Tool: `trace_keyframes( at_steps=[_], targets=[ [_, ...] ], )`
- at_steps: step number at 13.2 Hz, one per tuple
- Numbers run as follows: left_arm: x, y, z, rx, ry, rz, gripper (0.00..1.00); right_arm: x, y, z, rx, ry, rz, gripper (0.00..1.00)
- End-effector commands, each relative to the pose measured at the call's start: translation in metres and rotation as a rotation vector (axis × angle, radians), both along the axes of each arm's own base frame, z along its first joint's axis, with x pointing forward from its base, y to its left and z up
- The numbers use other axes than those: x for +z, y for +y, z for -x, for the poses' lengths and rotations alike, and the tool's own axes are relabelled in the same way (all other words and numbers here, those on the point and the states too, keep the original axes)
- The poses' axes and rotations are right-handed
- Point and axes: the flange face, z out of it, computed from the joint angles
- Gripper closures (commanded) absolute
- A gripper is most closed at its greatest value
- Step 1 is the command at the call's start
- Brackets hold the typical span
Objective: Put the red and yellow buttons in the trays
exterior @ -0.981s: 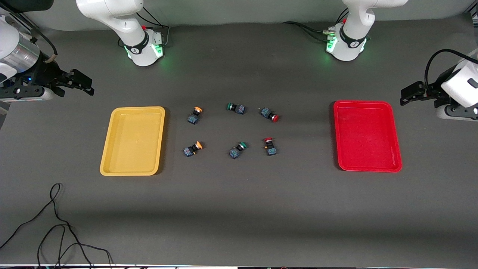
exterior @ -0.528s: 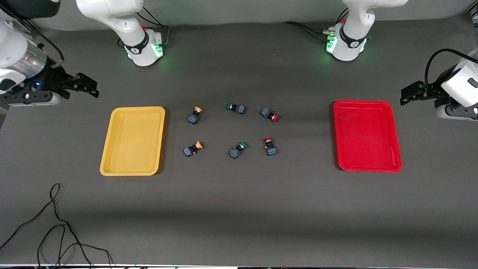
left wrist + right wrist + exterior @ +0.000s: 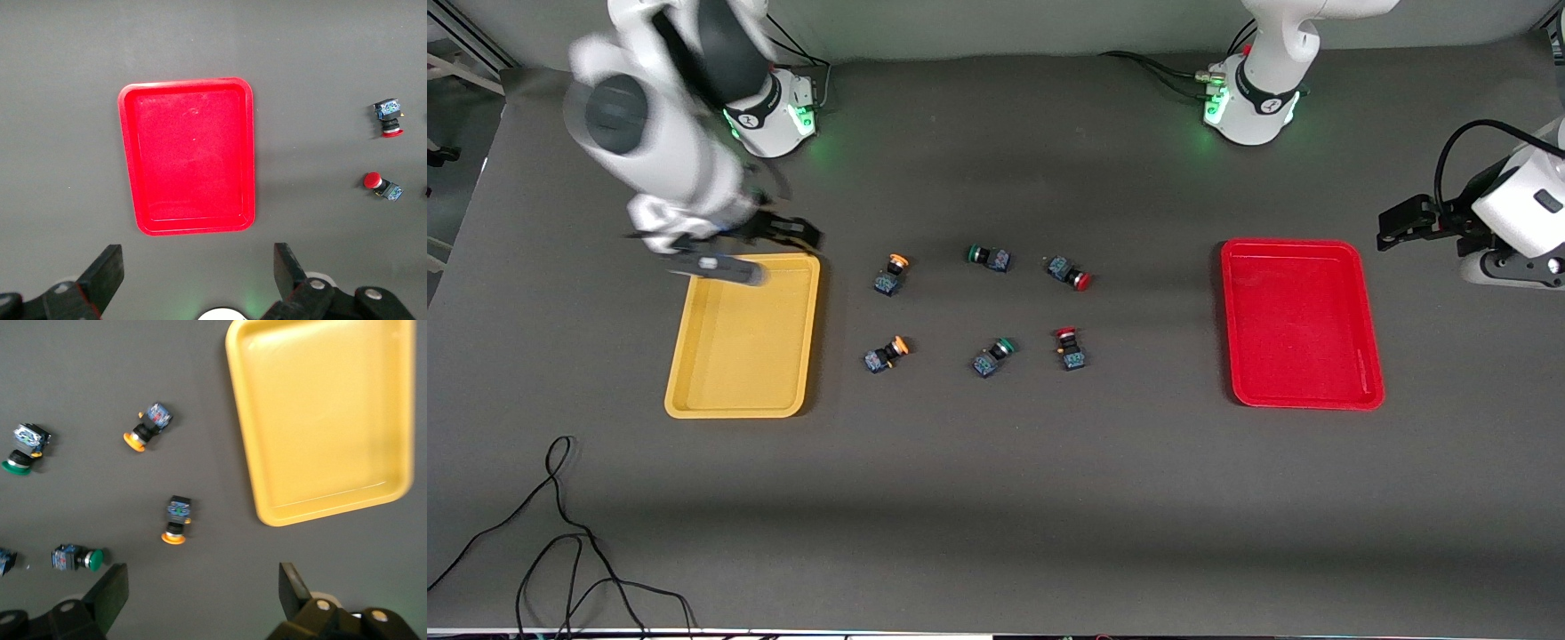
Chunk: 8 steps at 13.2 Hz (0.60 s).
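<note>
Two yellow-capped buttons (image 3: pixel 891 273) (image 3: pixel 886 354) lie beside the yellow tray (image 3: pixel 743 356). The right wrist view shows the same pair of buttons (image 3: pixel 148 427) (image 3: pixel 176 519) and the yellow tray (image 3: pixel 320 413). Two red-capped buttons (image 3: pixel 1070 272) (image 3: pixel 1069 348) lie toward the red tray (image 3: pixel 1303 324), and the left wrist view shows them (image 3: pixel 388 119) (image 3: pixel 381 185) beside that tray (image 3: pixel 190 153). My right gripper (image 3: pixel 793 233) (image 3: pixel 203 583) hangs open and empty over the yellow tray's far corner. My left gripper (image 3: pixel 1396 222) (image 3: pixel 198 260) waits open and empty in the air by the red tray's far corner.
Two green-capped switches (image 3: pixel 989 257) (image 3: pixel 992 356) lie between the yellow and red pairs. A loose black cable (image 3: pixel 560 533) curls on the mat near the front edge at the right arm's end. Both arm bases (image 3: pixel 774 116) (image 3: pixel 1249 107) stand at the table's far edge.
My right arm has swung in from its end of the table to above the yellow tray's far corner. The left arm has barely moved. No button has shifted.
</note>
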Motion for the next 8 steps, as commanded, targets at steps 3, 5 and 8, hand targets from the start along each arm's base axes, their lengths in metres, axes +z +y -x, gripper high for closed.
trace_keyframes(
  at_steps=[3,5,8],
  targets=[
    [-0.026,-0.031,0.016,0.033,0.006,-0.015,0.00,-0.117,0.026,0.016,-0.088,0.008,-0.005,0.00],
    [-0.045,-0.077,0.034,0.088,-0.007,-0.027,0.00,-0.159,0.024,0.024,-0.092,0.010,-0.013,0.00],
    [-0.067,-0.162,0.059,0.228,-0.019,-0.060,0.00,-0.205,0.043,0.031,-0.157,0.020,-0.017,0.00]
  ],
)
